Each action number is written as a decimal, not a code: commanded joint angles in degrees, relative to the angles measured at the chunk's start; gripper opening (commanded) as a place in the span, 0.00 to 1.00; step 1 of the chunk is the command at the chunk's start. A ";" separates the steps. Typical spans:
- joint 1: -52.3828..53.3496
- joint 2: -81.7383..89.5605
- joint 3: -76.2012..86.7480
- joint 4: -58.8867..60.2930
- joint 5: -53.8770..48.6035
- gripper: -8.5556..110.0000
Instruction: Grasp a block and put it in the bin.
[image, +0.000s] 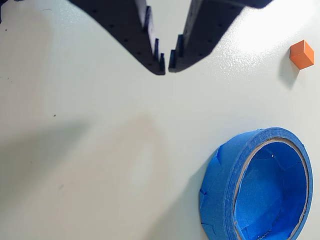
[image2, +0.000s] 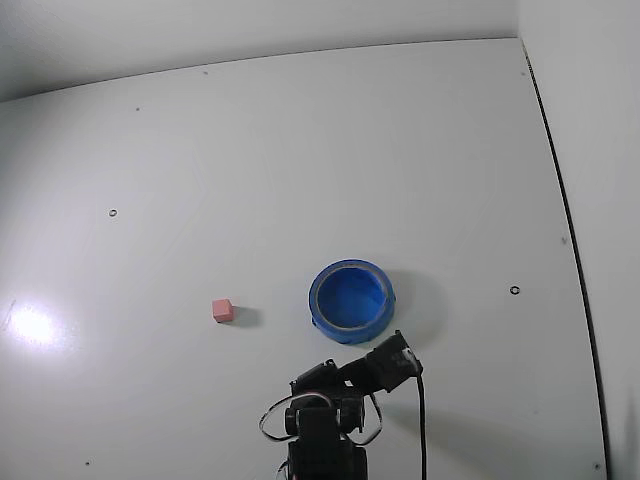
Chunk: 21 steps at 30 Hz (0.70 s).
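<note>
The block (image: 302, 54) is a small cube that looks orange-red at the right edge of the wrist view and pink in the fixed view (image2: 222, 310), where it lies left of the bin. The bin (image: 220, 172) is a round blue bowl at the lower right of the wrist view, and it sits at centre in the fixed view (image2: 321, 300). It is empty. My gripper (image: 166, 62) enters from the top of the wrist view. Its dark fingertips almost touch, with nothing between them. It hangs over bare table, apart from both the block and the bin.
The arm (image2: 335, 405) is folded at the bottom edge of the fixed view, just below the bin. The white table (image2: 300, 150) stretches far beyond it. A dark seam (image2: 560, 220) runs down its right side.
</note>
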 joint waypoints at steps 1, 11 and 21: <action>-0.26 0.44 -0.97 0.00 -0.09 0.07; -0.18 0.44 -0.97 0.00 -0.09 0.07; -0.62 0.44 -1.05 0.00 -0.79 0.07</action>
